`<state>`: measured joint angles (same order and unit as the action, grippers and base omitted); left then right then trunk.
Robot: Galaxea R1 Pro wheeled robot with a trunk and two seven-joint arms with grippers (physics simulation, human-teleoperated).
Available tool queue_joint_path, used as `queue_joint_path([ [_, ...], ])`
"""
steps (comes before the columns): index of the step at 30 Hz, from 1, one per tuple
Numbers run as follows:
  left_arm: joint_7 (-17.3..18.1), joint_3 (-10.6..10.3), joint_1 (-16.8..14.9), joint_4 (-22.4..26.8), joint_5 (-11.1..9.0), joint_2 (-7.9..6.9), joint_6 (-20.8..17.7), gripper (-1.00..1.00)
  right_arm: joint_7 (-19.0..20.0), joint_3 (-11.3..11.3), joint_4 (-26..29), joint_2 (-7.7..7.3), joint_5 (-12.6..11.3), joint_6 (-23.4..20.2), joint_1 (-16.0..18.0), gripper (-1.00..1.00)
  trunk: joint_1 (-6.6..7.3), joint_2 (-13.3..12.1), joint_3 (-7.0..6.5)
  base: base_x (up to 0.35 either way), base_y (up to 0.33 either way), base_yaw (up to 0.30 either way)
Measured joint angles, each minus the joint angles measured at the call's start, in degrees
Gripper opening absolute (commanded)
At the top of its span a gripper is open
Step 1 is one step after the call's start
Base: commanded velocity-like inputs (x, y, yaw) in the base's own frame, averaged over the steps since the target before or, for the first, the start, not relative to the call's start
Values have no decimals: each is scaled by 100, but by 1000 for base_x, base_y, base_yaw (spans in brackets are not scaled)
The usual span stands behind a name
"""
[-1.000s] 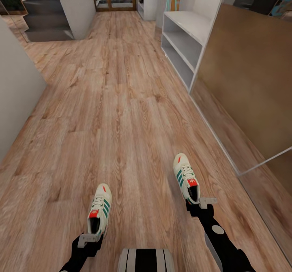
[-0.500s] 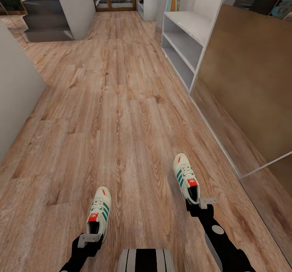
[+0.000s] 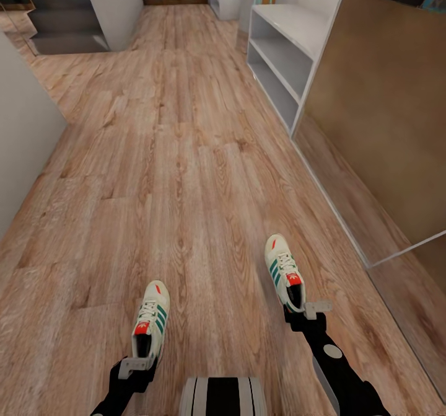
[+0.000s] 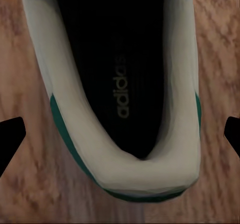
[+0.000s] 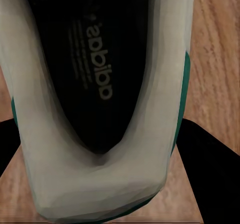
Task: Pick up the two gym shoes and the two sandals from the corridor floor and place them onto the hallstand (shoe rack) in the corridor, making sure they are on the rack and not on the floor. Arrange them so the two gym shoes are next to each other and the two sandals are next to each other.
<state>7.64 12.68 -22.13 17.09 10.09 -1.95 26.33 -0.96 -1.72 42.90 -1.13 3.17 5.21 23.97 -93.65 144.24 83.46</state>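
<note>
Downward the view has tilted, hallstand (image 3: 282,56) higher in view; left claw (image 3: 136,366) is open around one gym shoe's heel; right claw (image 3: 306,314) clamps the other gym shoe (image 3: 284,271).

Two gym shoes: left shoe (image 3: 151,324), right shoe (image 3: 284,271); two end effectors.

Two cream-white lace-up gym shoes with green side stripes and red-orange tongue patches sit upright, toes pointing away down the corridor, well apart: one at lower left (image 3: 150,327), one at right (image 3: 284,273). Both are over the light brown wood-plank floor (image 3: 186,174). The white two-tier hallstand (image 3: 282,62) stands along the right wall.
</note>
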Motion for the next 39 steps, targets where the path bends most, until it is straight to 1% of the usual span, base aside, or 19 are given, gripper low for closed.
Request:
queue_joint_path([
  [11,0,0,1,-1,-3,-5,1,100,0,0,-7,7,0,0,0,-100,-28,15,244,0,0,0],
  [39,0,9,-1,0,-9,-19,1,100,0,0,-3,7,1,0,0,-100,-28,15,245,18,0,0],
])
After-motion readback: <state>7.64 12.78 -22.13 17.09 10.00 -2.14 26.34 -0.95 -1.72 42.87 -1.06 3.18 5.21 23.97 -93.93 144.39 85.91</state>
